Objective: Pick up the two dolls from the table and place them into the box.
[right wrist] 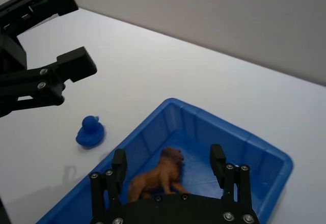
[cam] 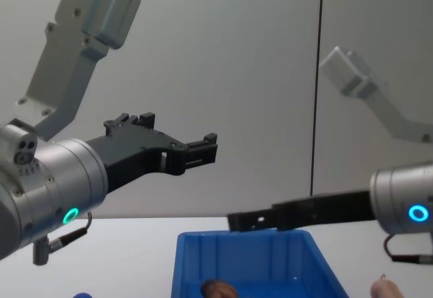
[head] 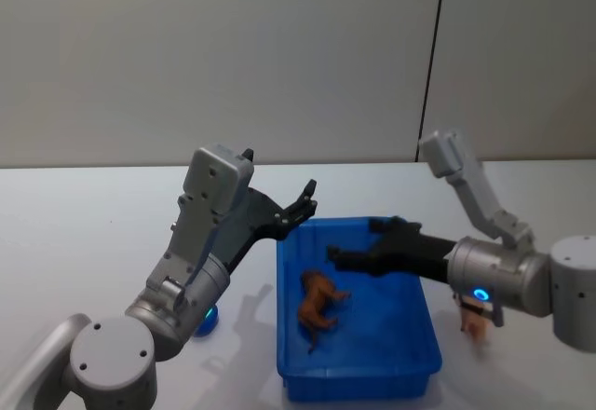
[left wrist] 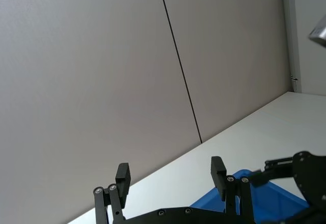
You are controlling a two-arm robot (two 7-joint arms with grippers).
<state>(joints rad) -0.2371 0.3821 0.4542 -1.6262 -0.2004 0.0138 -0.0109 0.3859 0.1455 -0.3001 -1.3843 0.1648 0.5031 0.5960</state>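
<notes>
The box (head: 358, 379), bright blue, stands in the middle of the table. A reddish-brown doll (head: 317, 304) lies inside it. My right gripper (head: 352, 244) hangs open over the box, directly above that doll (right wrist: 155, 177), holding nothing. A pale pink doll (head: 475, 322) stands on the table right of the box, partly hidden behind my right arm. My left gripper (head: 307, 200) is raised and open above the box's far left corner. In the left wrist view its fingers (left wrist: 218, 170) stand wide apart with nothing between them.
A small blue duck (head: 207, 318) sits on the table left of the box, and the right wrist view shows the duck (right wrist: 90, 131) too. A grey wall rises behind the table. White table surface lies open on both sides of the box.
</notes>
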